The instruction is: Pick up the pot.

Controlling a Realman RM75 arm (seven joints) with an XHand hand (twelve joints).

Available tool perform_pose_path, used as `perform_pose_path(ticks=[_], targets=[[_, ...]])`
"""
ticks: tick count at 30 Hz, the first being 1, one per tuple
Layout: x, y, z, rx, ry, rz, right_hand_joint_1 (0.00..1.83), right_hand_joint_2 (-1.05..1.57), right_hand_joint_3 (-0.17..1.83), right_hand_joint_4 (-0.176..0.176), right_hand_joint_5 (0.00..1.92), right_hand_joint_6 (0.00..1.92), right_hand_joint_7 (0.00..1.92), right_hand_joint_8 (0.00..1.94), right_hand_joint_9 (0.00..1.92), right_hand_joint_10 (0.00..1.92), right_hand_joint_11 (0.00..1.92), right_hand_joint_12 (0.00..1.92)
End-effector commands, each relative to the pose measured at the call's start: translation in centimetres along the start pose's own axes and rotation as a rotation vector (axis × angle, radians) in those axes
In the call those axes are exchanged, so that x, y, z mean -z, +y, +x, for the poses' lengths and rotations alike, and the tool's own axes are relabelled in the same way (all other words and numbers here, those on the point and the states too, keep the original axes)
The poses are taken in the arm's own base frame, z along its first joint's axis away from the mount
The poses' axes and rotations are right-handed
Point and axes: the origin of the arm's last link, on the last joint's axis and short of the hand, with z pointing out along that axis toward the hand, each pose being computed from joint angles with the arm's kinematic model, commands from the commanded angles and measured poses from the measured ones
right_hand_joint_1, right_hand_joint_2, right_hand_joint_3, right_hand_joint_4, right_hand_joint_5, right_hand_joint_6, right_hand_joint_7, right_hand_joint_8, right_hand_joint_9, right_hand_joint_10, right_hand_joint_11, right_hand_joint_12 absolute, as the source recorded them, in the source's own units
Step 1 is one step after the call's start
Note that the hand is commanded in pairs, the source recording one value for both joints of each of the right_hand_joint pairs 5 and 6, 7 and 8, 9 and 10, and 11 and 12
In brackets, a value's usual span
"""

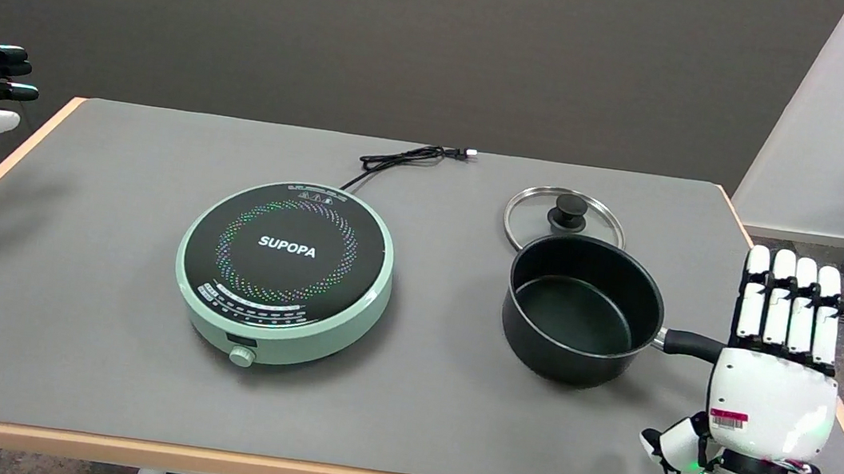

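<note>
Covering the far end of the pot's handle (686,344), your right hand (775,377) hides any contact there. Its fingers (788,302) stand straight, side by side, holding nothing you can see. The pot (582,309) sits open and empty on the desk (57,321), at 3 o'clock from the cooker (285,272); its lid (565,216) lies at 12 o'clock.

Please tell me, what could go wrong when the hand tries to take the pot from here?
1. The right hand is open, over the end of the pot handle; gripped so far out, the pot may tilt.
2. The glass lid lies right behind the pot; a push could knock it.
</note>
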Motion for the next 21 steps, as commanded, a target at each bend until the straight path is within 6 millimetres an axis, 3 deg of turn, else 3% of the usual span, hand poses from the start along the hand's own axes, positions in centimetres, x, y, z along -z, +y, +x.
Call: perform_pose_path(ticks=[1, 10, 21], targets=[[-2.7, -0.2, -3.3, 0.038, -0.148, 0.024, 1.23, -0.83, 1.10, -0.023, 0.02, 0.02, 0.02, 0.02, 0.02, 0.02, 0.02, 0.02], [-5.7, 0.4, -4.3, 0.047, -0.270, 0.045, 1.22, -0.83, 1.10, -0.018, 0.02, 0.02, 0.02, 0.02, 0.02, 0.02, 0.02, 0.02], [-7.6, 1.2, -2.7, 0.099, -0.270, 0.035, 1.23, -0.82, 1.10, -0.027, 0.02, 0.02, 0.02, 0.02, 0.02, 0.02, 0.02, 0.02]])
